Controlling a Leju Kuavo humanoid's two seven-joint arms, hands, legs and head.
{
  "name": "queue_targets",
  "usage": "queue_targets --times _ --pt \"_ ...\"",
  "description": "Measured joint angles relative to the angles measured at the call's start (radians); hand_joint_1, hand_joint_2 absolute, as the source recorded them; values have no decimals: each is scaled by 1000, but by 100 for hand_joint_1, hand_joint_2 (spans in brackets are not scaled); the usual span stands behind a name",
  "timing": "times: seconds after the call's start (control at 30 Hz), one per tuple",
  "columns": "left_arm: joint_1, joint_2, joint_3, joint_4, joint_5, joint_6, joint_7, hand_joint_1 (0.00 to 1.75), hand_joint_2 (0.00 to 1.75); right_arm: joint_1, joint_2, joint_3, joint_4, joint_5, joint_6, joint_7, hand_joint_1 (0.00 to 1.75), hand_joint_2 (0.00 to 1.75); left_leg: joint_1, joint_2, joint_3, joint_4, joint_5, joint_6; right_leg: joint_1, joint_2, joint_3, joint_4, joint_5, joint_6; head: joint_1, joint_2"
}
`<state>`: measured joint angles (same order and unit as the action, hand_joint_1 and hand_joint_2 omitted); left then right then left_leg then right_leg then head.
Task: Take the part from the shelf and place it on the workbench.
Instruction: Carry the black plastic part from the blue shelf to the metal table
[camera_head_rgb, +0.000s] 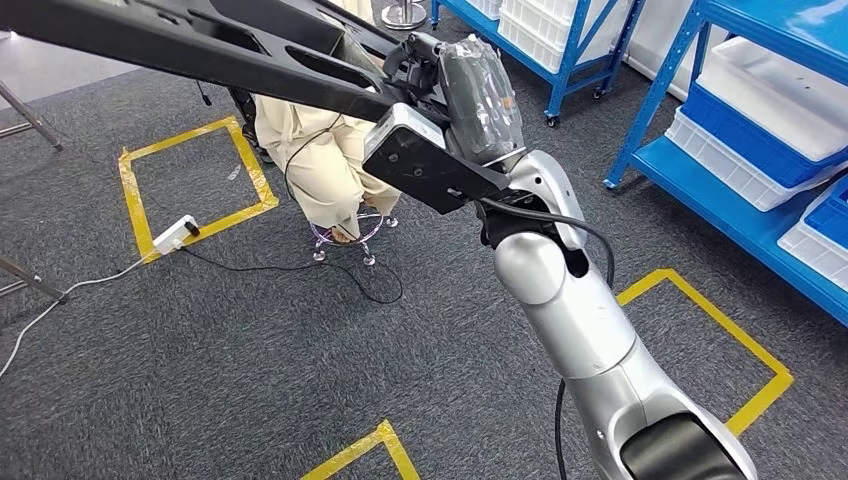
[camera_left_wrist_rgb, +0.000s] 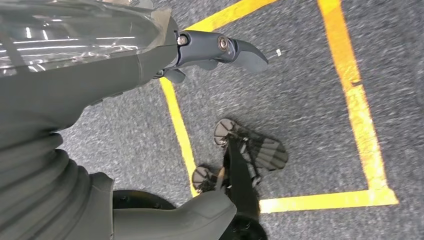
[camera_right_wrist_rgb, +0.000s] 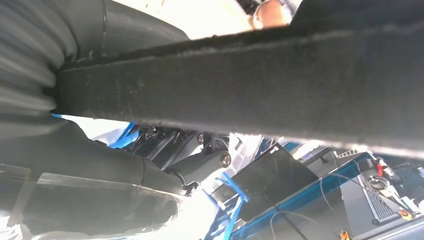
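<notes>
My right hand (camera_head_rgb: 478, 92), wrapped in clear film, is raised in front of me and grips a long black part (camera_head_rgb: 215, 45). The part reaches from the hand up and away to the left edge of the head view. In the right wrist view the part (camera_right_wrist_rgb: 260, 85) is a dark, rough bar crossing the picture close to the camera, with the hand (camera_right_wrist_rgb: 100, 165) curled under it. My left hand (camera_left_wrist_rgb: 75, 90) hangs over the carpet. Its thumb (camera_left_wrist_rgb: 200, 212) and a dark finger (camera_left_wrist_rgb: 225, 50) are far apart with nothing between them.
A person in beige clothes (camera_head_rgb: 320, 160) sits on a stool straight ahead, under the part. Blue shelving (camera_head_rgb: 720, 190) with white and blue bins stands at the right. Yellow tape squares (camera_head_rgb: 190, 185) mark the grey carpet, and a white power strip (camera_head_rgb: 175, 232) with cables lies at the left.
</notes>
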<state>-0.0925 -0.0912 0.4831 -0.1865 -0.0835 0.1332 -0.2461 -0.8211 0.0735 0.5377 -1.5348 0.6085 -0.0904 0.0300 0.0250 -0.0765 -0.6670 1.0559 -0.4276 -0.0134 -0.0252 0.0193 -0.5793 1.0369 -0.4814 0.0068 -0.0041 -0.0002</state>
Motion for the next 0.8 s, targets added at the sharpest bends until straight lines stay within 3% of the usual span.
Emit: queue_targets --times 0.07,0.13,0.17,0.2,0.3,0.37,0.43,0.5,0.53,0.6,0.67,0.7,0.73,0.8 --pt "0 -1 0 0 0 0 -1 0 175 0 6 0 3 0 0 -1 175 175 -2 50 -48 105 -56 -5 3 -19 2 -1 -1 -9 -5 0" --pt "-2 -1 0 0 0 0 -1 0 175 2 7 0 7 1 0 -2 175 175 -1 69 -105 223 -102 -7 10 -40 3 -1 -4 -14 -6 0" --pt "-1 -1 0 0 0 0 -1 0 175 4 7 1 9 2 0 -2 175 175 -1 72 -116 244 -103 -7 13 -51 4 -1 -6 -16 -6 0" --pt "0 -1 0 0 1 0 -1 0 175 6 8 2 11 3 0 -2 175 175 -1 74 -107 227 -86 -6 14 -61 5 -1 -7 -18 -6 0" --pt "-1 -1 0 0 1 1 -1 0 175 8 12 2 13 8 -2 -2 175 175 -7 112 -11 46 -10 4 21 -86 10 -1 -14 -17 -6 0" --pt "-4 -2 0 0 1 2 -1 0 175 9 15 2 13 11 -4 -2 175 175 -17 125 16 -10 1 12 28 -99 11 -2 -18 -12 -5 0" --pt "-5 -2 0 0 3 4 -1 0 175 12 16 1 13 17 -6 0 175 175 -21 106 17 -16 4 23 31 -112 13 -5 -21 -4 -4 0" --pt "-4 -3 0 0 4 5 -1 0 175 14 17 1 13 23 -9 2 175 175 -19 89 23 -28 10 36 29 -93 4 15 -36 2 -4 0" --pt "-4 -3 0 0 4 5 -1 0 175 15 16 0 13 25 -11 2 175 175 -17 80 27 -34 13 43 28 -72 -13 53 -55 1 -3 0" --pt "-7 -4 0 0 5 5 -1 0 175 20 14 -4 13 26 -14 2 175 175 -17 61 29 -36 14 49 25 -36 -77 178 -102 -7 -1 0" --pt "-7 -4 0 0 5 5 -1 0 175 29 10 -6 14 27 -15 4 175 175 -17 36 29 -36 14 50 25 -26 -134 272 -122 -6 1 0" --pt "-7 -4 0 0 6 5 -1 0 175 33 9 -6 14 28 -15 4 175 175 -17 23 29 -35 14 50 25 -23 -139 268 -110 -1 1 0" --pt "-7 -4 1 0 6 4 -1 0 175 35 8 -7 14 29 -15 4 175 175 -17 9 30 -35 14 50 24 -18 -124 224 -84 6 1 0" --pt "-6 -6 1 0 6 3 0 0 175 36 7 -7 14 32 -16 4 175 175 -18 -15 31 -33 13 48 24 16 -63 83 -19 14 1 0"
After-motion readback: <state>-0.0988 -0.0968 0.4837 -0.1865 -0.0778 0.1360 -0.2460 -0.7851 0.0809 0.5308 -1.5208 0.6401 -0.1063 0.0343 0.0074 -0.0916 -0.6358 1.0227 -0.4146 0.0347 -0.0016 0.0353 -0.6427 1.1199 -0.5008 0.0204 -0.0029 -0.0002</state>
